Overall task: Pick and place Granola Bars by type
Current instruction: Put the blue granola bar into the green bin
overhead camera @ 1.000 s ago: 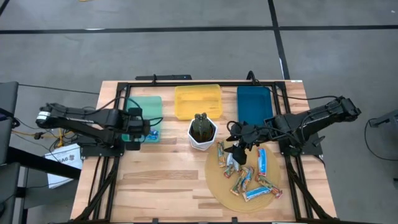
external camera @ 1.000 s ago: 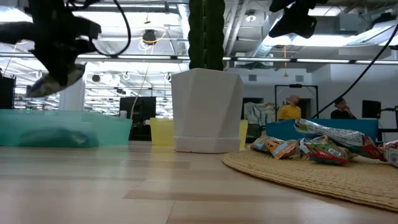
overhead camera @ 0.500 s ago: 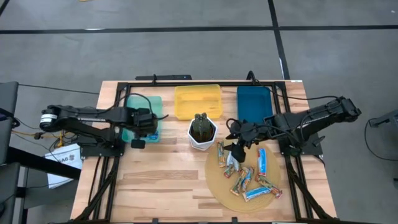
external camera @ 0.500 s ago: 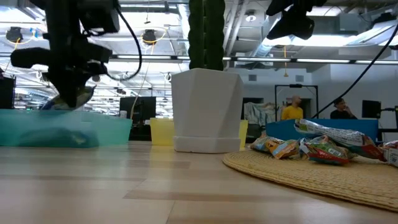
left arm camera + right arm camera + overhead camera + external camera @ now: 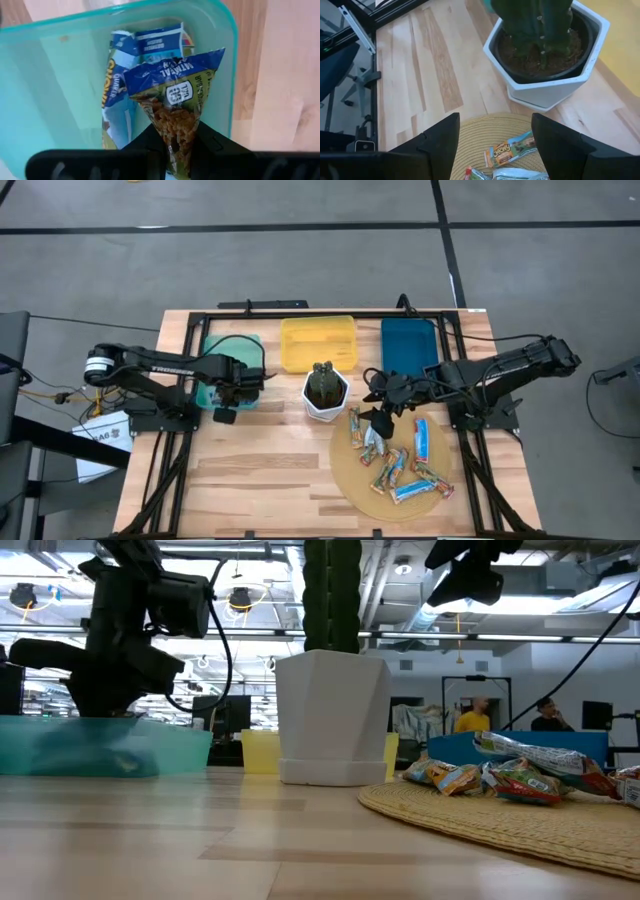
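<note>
The granola bar [image 5: 176, 107] pinched in the left gripper [image 5: 175, 145] hangs over the near right corner of the teal bin [image 5: 222, 350]; its wrapper is blue above and green below, and I can read "Oatmeal" on it upside down; under it in the bin lie blue-wrapped bars [image 5: 120, 90], one showing part of a "Chewy" label; the bin's right rim [image 5: 233, 75] runs just beside the held bar, with bare wood beyond it; the rest of the Granola Bars [image 5: 398, 455] lie heaped on the round woven mat [image 5: 352, 480] at the near right of the table [image 5: 260, 480], and the print on them is too small to read; the right gripper [image 5: 492, 150] hovers with its fingers spread wide over the mat's far left edge, holding nothing; the white pot with the cactus [image 5: 325, 393] stands just left of it, between the two arms; a yellow bin [image 5: 318, 343] and a dark blue bin [image 5: 408, 347] sit along the far edge; the near left of the table is open wood
</note>
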Controlling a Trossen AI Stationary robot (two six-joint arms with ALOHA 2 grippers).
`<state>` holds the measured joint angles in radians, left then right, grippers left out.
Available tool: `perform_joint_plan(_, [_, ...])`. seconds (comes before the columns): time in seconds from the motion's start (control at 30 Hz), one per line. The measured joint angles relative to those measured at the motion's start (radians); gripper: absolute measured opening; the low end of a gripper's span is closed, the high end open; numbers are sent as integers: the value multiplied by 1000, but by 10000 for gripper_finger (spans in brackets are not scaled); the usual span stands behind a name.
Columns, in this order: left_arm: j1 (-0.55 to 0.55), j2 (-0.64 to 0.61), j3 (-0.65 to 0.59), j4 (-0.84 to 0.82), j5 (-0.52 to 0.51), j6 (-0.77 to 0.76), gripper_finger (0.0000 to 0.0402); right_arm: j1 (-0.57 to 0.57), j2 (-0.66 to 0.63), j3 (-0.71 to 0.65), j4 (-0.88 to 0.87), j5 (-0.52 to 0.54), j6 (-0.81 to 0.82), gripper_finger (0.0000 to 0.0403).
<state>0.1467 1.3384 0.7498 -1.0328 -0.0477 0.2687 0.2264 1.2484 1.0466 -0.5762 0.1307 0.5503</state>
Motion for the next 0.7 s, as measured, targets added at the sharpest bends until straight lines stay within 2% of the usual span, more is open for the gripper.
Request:
perform_joint_plan(0.33, [0, -3, 0, 0, 0, 0, 48, 0, 0, 0, 0, 0, 0, 240])
perform_joint_plan(0.53, [0, -3, 0, 0, 24, -9, 93, 0, 0, 0, -1, 0, 0, 240])
perform_joint_plan(0.7, [0, -3, 0, -1, -1, -51, 131, 0, 0, 0, -1, 0, 0, 240])
